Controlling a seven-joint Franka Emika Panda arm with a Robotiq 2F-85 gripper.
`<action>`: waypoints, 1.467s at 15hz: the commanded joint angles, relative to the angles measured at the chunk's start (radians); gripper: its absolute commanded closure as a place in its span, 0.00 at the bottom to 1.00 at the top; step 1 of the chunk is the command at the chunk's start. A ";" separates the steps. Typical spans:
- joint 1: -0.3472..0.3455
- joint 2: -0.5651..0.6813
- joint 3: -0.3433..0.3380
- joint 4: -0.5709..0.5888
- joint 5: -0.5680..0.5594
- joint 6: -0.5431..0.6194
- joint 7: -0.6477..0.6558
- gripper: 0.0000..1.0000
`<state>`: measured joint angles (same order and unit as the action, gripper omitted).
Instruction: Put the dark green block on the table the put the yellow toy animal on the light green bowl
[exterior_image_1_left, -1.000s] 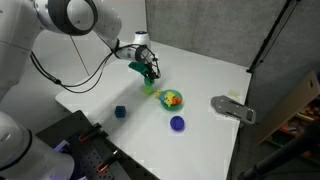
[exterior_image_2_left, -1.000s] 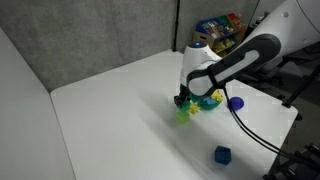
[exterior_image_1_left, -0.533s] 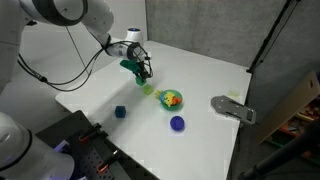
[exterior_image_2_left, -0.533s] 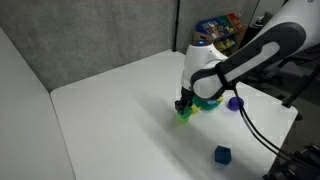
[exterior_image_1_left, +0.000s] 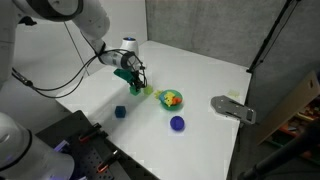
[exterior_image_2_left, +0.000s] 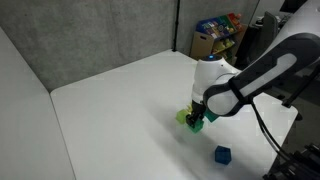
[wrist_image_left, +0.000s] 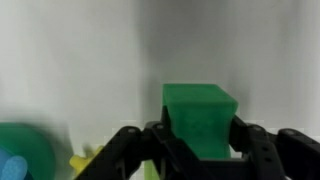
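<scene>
My gripper (exterior_image_1_left: 133, 82) is shut on the dark green block (wrist_image_left: 200, 118), a solid green cube filling the space between the black jaws in the wrist view. It holds the block just above the white table, beside the light green bowl (exterior_image_1_left: 148, 91). That bowl also shows in an exterior view (exterior_image_2_left: 184, 117), right next to the gripper (exterior_image_2_left: 197, 124). The yellow toy animal (exterior_image_1_left: 168, 96) lies in the darker teal-green bowl (exterior_image_1_left: 172, 105) with an orange-red toy (exterior_image_1_left: 176, 100).
A dark blue cube (exterior_image_1_left: 120, 112) sits near the table's front, also seen in an exterior view (exterior_image_2_left: 222, 154). A small blue bowl (exterior_image_1_left: 177, 123) and a grey flat object (exterior_image_1_left: 232, 108) lie further along. The teal bowl's edge (wrist_image_left: 22, 150) shows in the wrist view.
The gripper has carried the dark green block away from above the light green bowl, sideways and lower toward the table. The bowl, toys and blue cube have not moved.
</scene>
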<state>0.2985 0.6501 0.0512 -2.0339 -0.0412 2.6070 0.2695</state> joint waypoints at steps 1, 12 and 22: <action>-0.035 -0.036 0.031 -0.084 0.027 0.034 -0.041 0.74; -0.042 -0.046 -0.006 -0.152 0.020 0.071 -0.022 0.74; -0.113 -0.072 -0.131 -0.046 -0.006 0.015 0.001 0.74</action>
<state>0.1994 0.5939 -0.0510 -2.1162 -0.0331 2.6622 0.2593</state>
